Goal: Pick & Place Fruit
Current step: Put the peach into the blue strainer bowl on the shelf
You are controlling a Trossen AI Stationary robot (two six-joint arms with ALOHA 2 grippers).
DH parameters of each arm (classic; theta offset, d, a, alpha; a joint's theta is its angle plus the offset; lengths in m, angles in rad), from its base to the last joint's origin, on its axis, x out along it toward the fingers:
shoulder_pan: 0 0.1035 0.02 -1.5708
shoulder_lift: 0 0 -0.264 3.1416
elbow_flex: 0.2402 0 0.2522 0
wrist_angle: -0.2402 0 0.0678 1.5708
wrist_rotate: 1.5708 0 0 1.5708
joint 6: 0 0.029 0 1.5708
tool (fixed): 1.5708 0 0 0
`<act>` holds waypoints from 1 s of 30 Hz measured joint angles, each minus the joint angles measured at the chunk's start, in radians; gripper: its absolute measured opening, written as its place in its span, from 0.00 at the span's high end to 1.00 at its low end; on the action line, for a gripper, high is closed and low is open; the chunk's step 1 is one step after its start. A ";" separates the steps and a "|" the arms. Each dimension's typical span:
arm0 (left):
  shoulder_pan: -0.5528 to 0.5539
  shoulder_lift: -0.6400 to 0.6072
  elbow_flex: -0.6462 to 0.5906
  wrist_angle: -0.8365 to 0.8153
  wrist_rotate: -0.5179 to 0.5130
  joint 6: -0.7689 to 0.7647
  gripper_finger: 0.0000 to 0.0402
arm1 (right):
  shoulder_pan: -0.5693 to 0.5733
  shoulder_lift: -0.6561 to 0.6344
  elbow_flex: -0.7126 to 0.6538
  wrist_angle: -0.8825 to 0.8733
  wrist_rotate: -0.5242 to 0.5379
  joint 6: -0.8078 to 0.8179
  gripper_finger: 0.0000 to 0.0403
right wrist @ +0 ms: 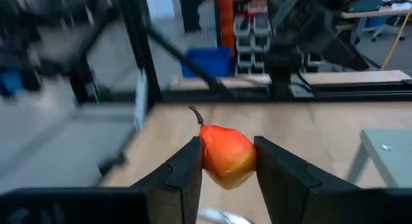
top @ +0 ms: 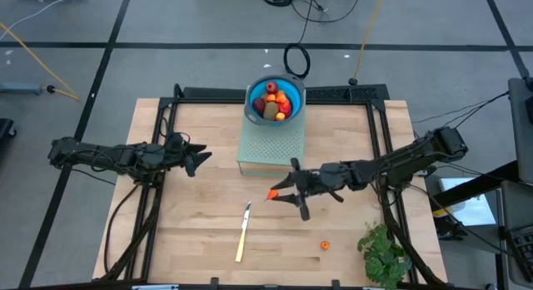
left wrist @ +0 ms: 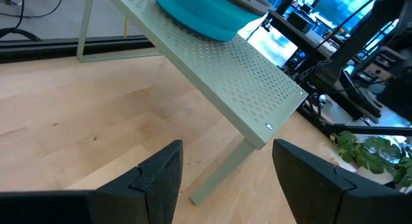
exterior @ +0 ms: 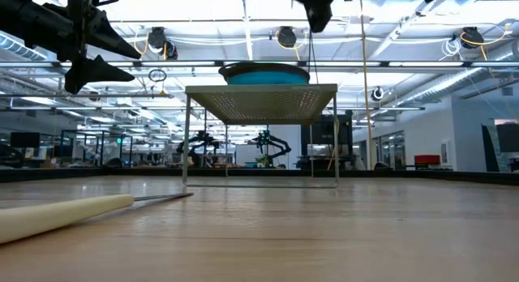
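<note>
Scanning from the left, we see the left gripper [top: 200,157] hovering with its dark fingers [left wrist: 161,179] spread wide on nothing, beside the pale green perforated metal stand [top: 271,144]. On that stand sits the round blue bowl [top: 254,93] holding red, orange and olive fruit pieces [top: 276,102]. Further right, we find the right gripper [top: 276,194] reaching leftward from its outstretched arm, fingers [right wrist: 187,169] closed on a glossy red-orange pear-shaped fruit with a brown stem [right wrist: 225,154], above the light wooden table [top: 191,227].
</note>
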 joint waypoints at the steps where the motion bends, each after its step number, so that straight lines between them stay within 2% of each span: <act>1: 0.000 0.000 0.000 0.000 0.000 0.000 0.40 | 0.000 0.000 0.000 0.025 0.000 0.037 0.69; 7: 0.000 0.000 0.000 0.000 0.000 0.001 0.40 | -0.002 -0.001 0.000 0.102 -0.003 0.277 0.69; 15: 0.000 0.000 0.000 0.000 0.000 0.002 0.40 | -0.002 0.000 0.000 0.114 -0.006 0.582 0.69; 22: 0.000 0.000 0.000 0.000 0.000 0.002 0.40 | -0.003 0.000 0.000 0.193 -0.013 0.790 0.69; 30: 0.000 0.000 0.000 0.000 0.000 0.001 0.40 | -0.043 0.000 0.000 0.409 -0.155 1.008 0.69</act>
